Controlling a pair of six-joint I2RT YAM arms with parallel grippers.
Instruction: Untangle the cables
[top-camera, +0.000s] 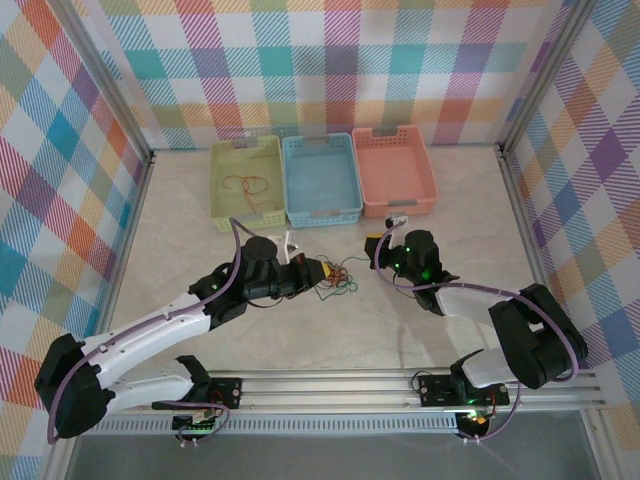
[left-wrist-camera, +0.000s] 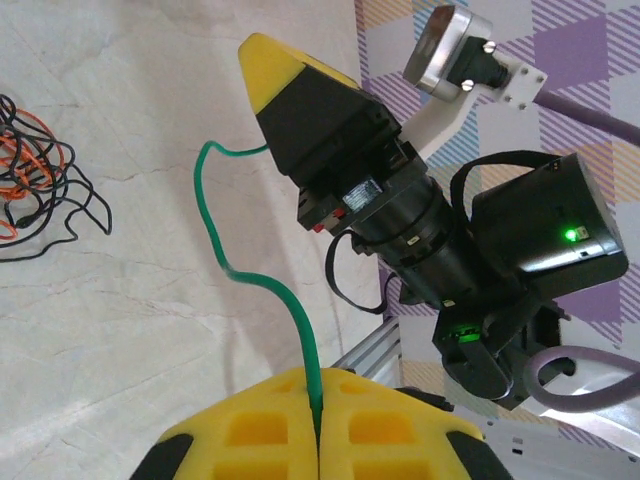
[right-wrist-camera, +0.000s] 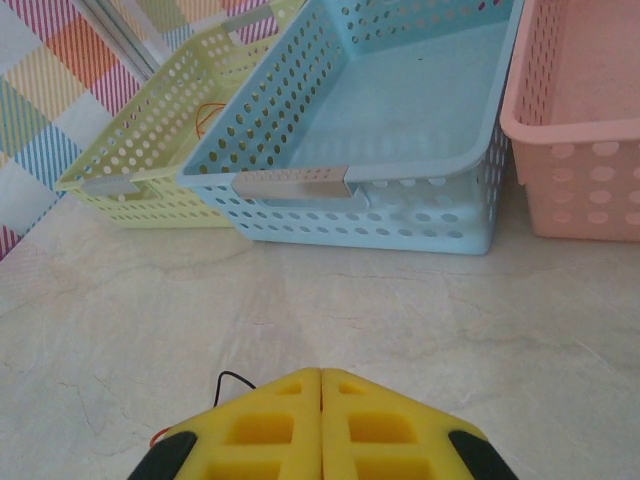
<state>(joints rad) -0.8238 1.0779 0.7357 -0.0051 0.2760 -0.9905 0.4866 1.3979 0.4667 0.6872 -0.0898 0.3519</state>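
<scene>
Pinching the green cable (left-wrist-camera: 262, 282) between closed pads (left-wrist-camera: 270, 430), the left gripper (left-wrist-camera: 318, 380) sends it snaking lengthwise toward the right gripper (left-wrist-camera: 265, 75), as its wrist view shows. From above, the other cables (top-camera: 336, 280) lie tangled on the table (top-camera: 460, 240) between the arms; the right wrist view shows those pads (right-wrist-camera: 380, 430) pressed together.

Probably a robotics lab test cell — plaid cloth walls (top-camera: 330, 60), aluminium frame (top-camera: 108, 90), a slotted mounting rail (top-camera: 340, 385).
</scene>
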